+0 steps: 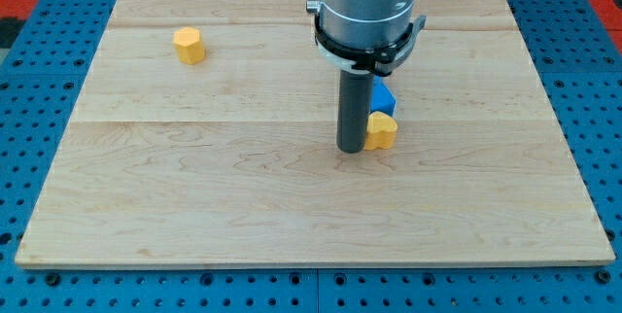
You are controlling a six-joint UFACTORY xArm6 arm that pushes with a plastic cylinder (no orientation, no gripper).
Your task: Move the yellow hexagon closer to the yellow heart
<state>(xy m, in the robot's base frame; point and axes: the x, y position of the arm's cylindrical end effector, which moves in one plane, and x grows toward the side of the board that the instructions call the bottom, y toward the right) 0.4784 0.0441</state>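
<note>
The yellow hexagon (190,45) sits near the view's top left of the wooden board. The yellow heart (381,130) lies right of the board's centre, touching a blue block (385,96) just above it, whose shape is partly hidden by the rod. My tip (351,149) rests on the board right beside the heart's left edge, far to the right of and below the hexagon.
The wooden board (243,206) lies on a blue perforated table (29,109). The arm's grey cylindrical body (367,7) hangs over the board's upper middle and hides what is behind it.
</note>
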